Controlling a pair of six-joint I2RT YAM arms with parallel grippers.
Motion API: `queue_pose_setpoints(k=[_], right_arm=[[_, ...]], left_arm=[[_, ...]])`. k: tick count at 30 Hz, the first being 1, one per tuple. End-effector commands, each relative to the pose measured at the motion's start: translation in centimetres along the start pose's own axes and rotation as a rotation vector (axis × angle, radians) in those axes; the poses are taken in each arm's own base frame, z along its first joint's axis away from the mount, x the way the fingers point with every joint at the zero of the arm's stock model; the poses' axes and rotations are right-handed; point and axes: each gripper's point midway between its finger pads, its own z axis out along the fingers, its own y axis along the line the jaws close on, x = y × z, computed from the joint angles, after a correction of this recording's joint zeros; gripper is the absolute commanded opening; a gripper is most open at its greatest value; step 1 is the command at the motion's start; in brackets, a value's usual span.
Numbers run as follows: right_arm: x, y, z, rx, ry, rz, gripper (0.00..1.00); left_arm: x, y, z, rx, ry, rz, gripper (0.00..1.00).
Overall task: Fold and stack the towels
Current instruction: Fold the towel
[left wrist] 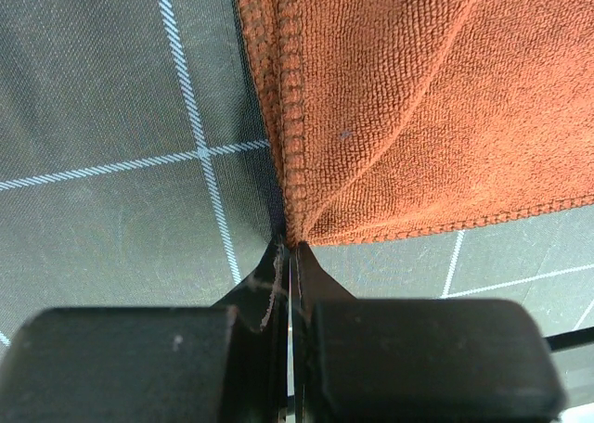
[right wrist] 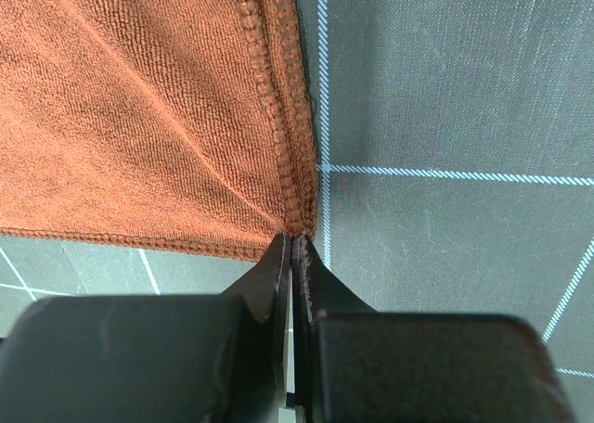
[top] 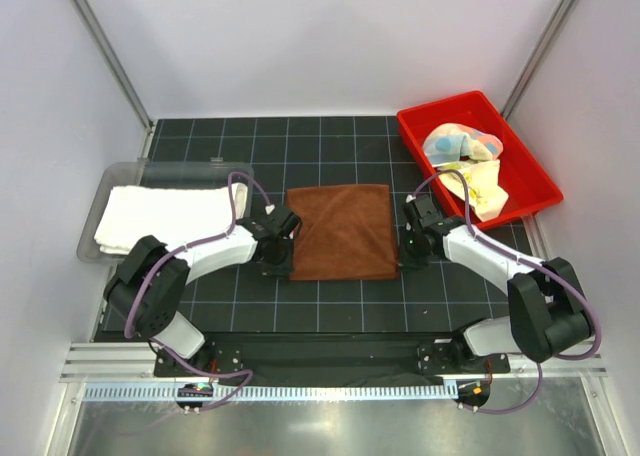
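Note:
The brown towel (top: 343, 230) lies spread on the black grid mat between my arms. My left gripper (top: 280, 259) is shut on its near left corner, seen in the left wrist view (left wrist: 290, 247) with the brown towel (left wrist: 408, 98) rising from the jaws. My right gripper (top: 408, 251) is shut on its near right corner, seen in the right wrist view (right wrist: 292, 240) with the brown towel (right wrist: 139, 108). A folded cream-white towel (top: 160, 216) lies in a clear tray. The pastel towel (top: 460, 141) and the yellow towel (top: 480, 186) lie crumpled in a red bin.
The clear tray (top: 110, 181) stands at the left of the mat. The red bin (top: 430, 116) stands at the back right. White walls and metal posts close in the sides and back. A metal rail runs along the near edge.

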Motion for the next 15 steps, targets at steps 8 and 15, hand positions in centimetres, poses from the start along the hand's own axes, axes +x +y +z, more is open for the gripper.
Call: queue_pose_setpoints(k=[8, 15], right_arm=[[-0.4, -0.9, 0.4, 0.045, -0.038, -0.004, 0.01], [-0.1, 0.1, -0.7, -0.012, -0.034, 0.012, 0.21]], left_arm=[[-0.3, -0.2, 0.8, 0.004, -0.012, 0.006, 0.00], [-0.6, -1.1, -1.0, 0.040, -0.008, 0.006, 0.16]])
